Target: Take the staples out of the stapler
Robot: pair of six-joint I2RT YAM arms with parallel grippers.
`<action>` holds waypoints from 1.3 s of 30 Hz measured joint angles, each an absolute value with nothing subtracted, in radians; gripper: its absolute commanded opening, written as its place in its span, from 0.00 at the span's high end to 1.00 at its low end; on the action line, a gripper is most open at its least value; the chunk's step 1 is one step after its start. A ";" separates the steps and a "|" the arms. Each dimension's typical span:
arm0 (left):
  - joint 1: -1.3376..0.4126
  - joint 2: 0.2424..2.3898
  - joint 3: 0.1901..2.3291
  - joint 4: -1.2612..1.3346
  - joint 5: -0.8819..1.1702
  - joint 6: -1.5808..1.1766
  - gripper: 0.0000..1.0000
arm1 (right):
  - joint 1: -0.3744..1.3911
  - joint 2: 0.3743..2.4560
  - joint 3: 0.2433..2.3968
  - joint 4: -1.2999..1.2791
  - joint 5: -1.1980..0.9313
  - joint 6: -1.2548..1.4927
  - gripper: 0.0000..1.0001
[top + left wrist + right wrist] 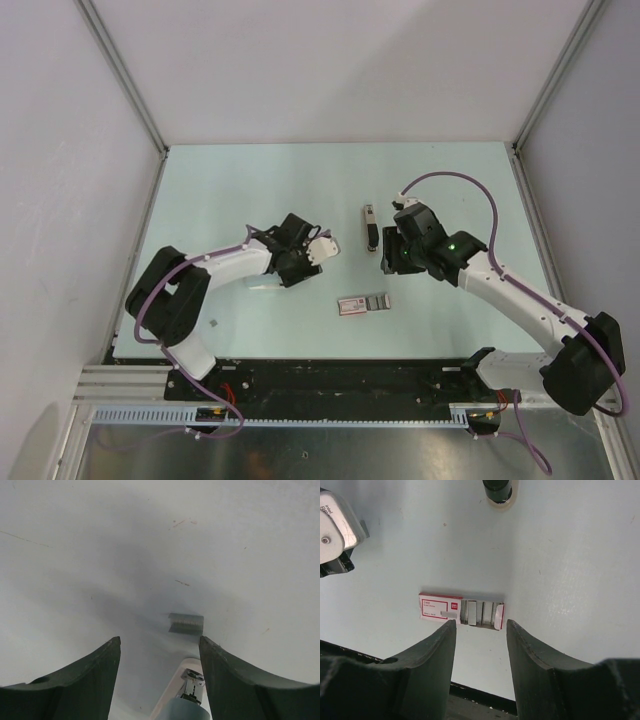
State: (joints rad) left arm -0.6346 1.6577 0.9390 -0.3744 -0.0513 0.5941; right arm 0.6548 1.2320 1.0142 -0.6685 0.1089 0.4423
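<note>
The stapler (371, 228) is slim and black with a silvery part. It lies on the table at the middle back, just left of my right gripper (392, 256). My right gripper (481, 622) is open and empty, and hovers above the table. My left gripper (288, 268) is also open (160, 640) and points down at the table, well left of the stapler. A short grey strip of staples (186, 623) lies on the table just ahead of its right fingertip. A pale blue-white wedge with a metal part (186, 695) sits low between the left fingers. I cannot tell whether it touches them.
An open pink-and-grey staple box (363, 303) lies in front of the stapler and shows staple strips in the right wrist view (461, 613). A black rounded object (497, 489) shows at that view's top edge. The left wrist camera (335, 527) shows at its upper left. The table's black front rail (340, 385) lies close in front of the box.
</note>
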 measured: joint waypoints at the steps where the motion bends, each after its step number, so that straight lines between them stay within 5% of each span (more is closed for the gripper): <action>1: -0.635 1.661 0.940 -0.372 -0.054 0.595 0.31 | 0.654 1.231 1.014 -0.669 0.109 0.442 0.50; 39: -0.693 1.748 1.022 -0.308 -0.130 0.603 0.30 | 0.652 1.206 1.012 -0.669 0.117 0.443 0.50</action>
